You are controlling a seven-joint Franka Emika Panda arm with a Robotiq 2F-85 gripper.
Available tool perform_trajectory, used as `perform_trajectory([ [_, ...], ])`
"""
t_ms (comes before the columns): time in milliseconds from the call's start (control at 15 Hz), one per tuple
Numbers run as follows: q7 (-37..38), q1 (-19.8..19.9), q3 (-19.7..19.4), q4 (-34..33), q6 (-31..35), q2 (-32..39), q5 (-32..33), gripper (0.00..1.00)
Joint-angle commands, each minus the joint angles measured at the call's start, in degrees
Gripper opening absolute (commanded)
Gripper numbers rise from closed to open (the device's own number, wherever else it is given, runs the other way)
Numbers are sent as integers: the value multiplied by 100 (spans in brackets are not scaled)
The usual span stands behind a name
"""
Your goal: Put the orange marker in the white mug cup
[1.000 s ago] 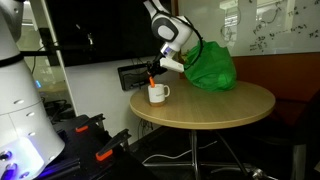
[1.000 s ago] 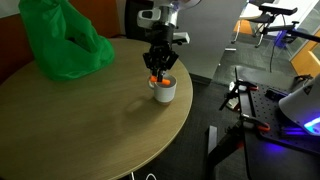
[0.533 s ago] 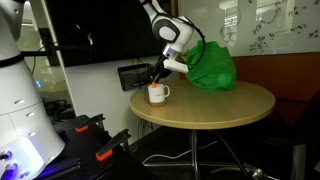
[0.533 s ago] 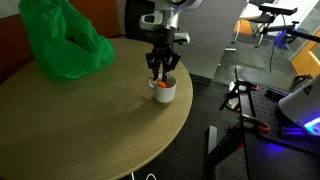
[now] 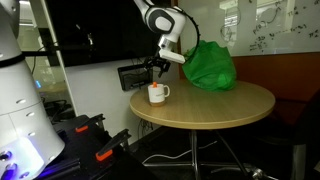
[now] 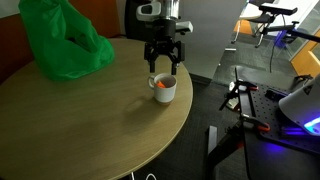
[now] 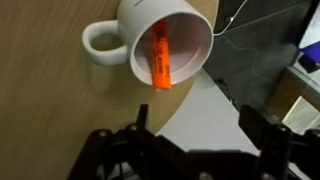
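Note:
The orange marker (image 7: 160, 60) leans inside the white mug cup (image 7: 150, 45), one end poking over the rim. In both exterior views the mug cup (image 5: 157, 93) (image 6: 163, 88) stands near the round table's edge, with the marker (image 6: 161, 83) showing as an orange spot in its mouth. My gripper (image 6: 163, 62) (image 5: 157, 66) hangs a little above the mug, open and empty. In the wrist view its dark fingers (image 7: 265, 130) spread wide along the bottom edge, with the gripper (image 7: 200, 140) above the mug.
A green bag (image 6: 60, 40) (image 5: 210, 65) lies on the round wooden table (image 6: 90, 120) (image 5: 220, 105). Black and orange equipment (image 5: 90, 140) is fixed to the robot's black bench beside the table. A black monitor (image 5: 100, 30) is behind the arm.
The jaws opened and let go of the orange marker, which dropped into the mug. The gripper then rose clear of the mug.

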State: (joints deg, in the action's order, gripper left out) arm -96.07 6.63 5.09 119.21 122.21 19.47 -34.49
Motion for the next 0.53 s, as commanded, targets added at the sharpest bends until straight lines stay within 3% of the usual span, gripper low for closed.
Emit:
perform_trajectory([
  [0, 1368, -322, -116, 526, 353, -751, 556, 100],
  [267, 3066, -528, -86, 740, 333, -1321, 962, 100],
  [467, 4129, -667, -70, 899, 700, -1622, 1253, 100],
])
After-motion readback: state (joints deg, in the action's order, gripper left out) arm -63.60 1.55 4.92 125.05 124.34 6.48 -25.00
